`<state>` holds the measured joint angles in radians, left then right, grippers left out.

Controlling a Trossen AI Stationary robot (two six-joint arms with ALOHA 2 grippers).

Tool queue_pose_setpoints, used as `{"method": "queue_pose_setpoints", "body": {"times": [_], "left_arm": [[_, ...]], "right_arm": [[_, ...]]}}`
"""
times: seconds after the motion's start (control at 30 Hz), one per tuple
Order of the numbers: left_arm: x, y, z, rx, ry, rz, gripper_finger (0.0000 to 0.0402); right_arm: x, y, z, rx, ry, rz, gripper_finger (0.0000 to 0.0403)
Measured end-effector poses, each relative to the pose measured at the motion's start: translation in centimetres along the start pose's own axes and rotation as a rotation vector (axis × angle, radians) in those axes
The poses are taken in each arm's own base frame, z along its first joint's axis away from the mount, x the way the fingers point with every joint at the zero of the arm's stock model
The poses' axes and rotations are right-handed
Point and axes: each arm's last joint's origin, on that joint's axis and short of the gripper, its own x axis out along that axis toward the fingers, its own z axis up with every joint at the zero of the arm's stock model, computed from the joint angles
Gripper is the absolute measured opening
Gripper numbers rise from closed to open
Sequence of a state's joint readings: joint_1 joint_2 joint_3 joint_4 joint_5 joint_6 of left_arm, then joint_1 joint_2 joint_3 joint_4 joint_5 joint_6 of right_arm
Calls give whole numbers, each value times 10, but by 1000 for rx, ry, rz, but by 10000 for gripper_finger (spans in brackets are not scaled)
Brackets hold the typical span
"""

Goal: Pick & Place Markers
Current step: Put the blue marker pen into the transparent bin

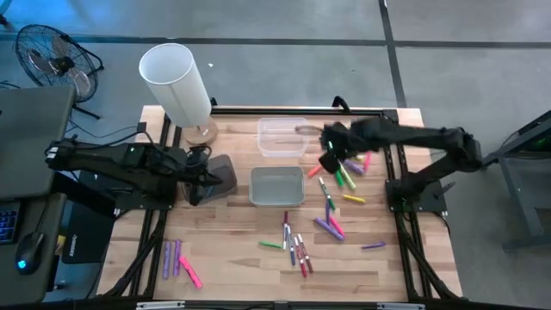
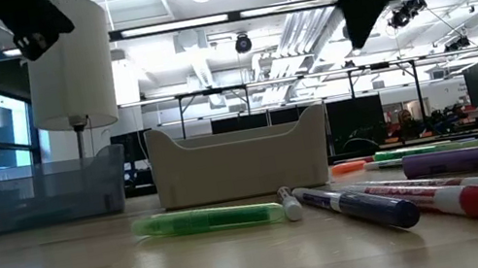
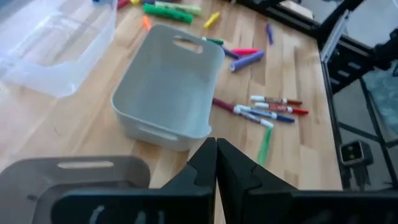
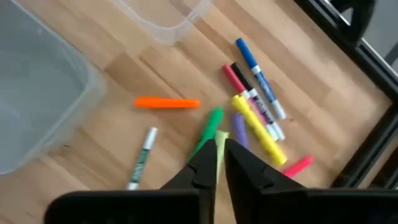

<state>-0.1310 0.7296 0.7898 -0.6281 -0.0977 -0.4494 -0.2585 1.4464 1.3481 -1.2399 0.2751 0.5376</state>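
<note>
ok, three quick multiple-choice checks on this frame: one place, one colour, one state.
1. The right claw hangs over: A the grey bin; B markers beside the clear tub; C bare wood.
2. Marker lying in front of the grey bin, low view: A orange; B black; C green.
3. Left claw: A shut, empty; B open; C shut on a marker.

1 B: the high view puts it above that cluster.
2 C: the green marker lies there.
3 A: its fingers meet with nothing between.
</note>
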Motion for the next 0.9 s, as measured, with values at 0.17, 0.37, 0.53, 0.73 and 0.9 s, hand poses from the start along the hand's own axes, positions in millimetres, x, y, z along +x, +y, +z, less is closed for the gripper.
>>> {"method": "queue_pose_setpoints", "body": {"times": [0.17, 0.37, 0.53, 0.73, 0.9], "left_arm": [[1, 0, 0, -19, 0, 8, 1], [5, 2, 1, -60, -29, 94, 1], [5, 3, 2, -121, -58, 140, 1], [6, 5, 2, -157, -81, 186, 1], [6, 5, 3, -174, -87, 193, 1]], "right_arm": [[35, -46, 36, -62, 83, 18, 76], [85, -81, 59, -203, 173, -15, 109], [129, -84, 70, -323, 243, 22, 112], [167, -78, 71, -406, 316, 86, 112], [182, -75, 74, -422, 305, 111, 112]]}}
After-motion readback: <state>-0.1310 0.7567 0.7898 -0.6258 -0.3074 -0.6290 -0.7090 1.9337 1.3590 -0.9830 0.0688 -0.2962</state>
